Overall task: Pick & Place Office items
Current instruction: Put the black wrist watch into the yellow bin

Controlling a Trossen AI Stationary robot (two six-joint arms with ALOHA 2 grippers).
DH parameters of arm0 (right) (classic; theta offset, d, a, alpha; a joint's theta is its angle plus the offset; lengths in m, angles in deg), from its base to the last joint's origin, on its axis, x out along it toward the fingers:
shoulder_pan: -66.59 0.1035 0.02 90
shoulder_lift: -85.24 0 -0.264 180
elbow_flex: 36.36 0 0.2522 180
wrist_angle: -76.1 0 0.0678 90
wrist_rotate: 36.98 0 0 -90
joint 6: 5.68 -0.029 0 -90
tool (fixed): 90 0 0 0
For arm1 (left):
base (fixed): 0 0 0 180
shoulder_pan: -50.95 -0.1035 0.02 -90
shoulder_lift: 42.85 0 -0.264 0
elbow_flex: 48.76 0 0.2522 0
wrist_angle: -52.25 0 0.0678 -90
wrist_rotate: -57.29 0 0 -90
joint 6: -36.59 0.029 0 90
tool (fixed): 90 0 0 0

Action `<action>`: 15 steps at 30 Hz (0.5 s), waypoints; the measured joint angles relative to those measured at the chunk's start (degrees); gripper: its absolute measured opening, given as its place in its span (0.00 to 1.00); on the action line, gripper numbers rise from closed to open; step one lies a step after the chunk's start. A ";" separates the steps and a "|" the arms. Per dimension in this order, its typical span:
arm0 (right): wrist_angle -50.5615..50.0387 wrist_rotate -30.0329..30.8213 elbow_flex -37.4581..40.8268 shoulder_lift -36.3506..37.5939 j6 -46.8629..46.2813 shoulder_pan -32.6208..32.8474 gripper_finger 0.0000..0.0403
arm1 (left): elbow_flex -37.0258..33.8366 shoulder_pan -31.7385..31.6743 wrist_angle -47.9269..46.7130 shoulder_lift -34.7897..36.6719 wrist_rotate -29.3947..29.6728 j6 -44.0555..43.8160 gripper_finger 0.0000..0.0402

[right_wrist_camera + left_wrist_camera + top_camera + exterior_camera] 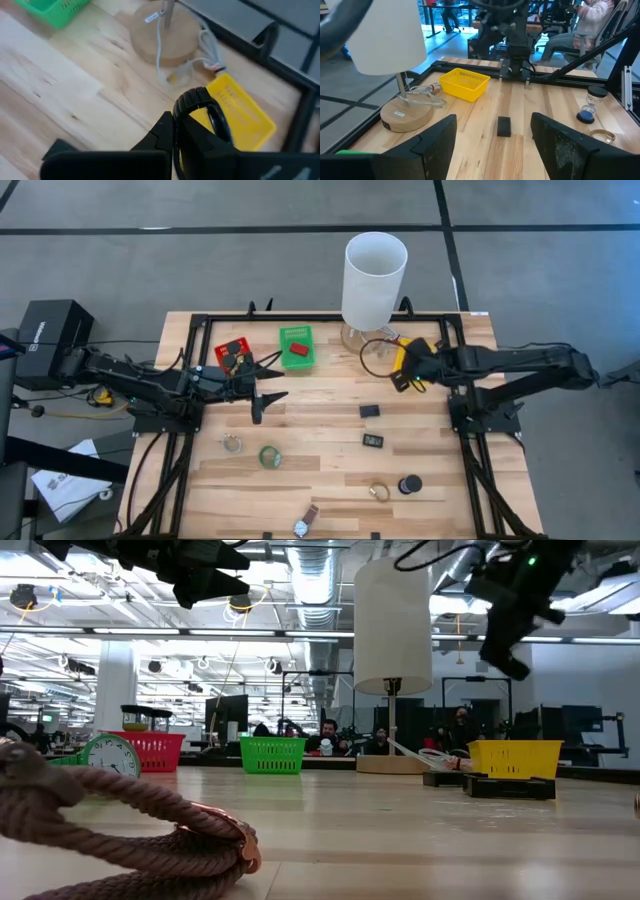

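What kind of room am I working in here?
Probably a large open-plan office or lab. The low view shows exposed ceiling ducts and seated people at desks beyond the wooden table; the high view shows a grey floor around it.

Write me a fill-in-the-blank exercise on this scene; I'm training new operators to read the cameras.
1. The right pincer is ____ on a black ring.
2. That ring hangs over the ____ bin.
3. The red block lies in the ____ bin.
4. The left pincer is ____ and holds nothing.

Missing words: shut; yellow; green; open.
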 joint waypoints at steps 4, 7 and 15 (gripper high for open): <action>2.78 -5.11 5.97 0.02 2.92 -6.89 0.02 | 0.00 0.12 -0.02 0.00 -0.01 -0.02 0.62; 6.39 -7.57 10.62 0.04 3.59 -11.03 0.02 | 0.00 0.56 0.00 0.00 0.00 -0.02 0.62; 17.51 -12.66 15.69 0.04 11.53 -18.59 0.03 | 0.00 1.13 -0.02 0.00 -0.01 -0.04 0.62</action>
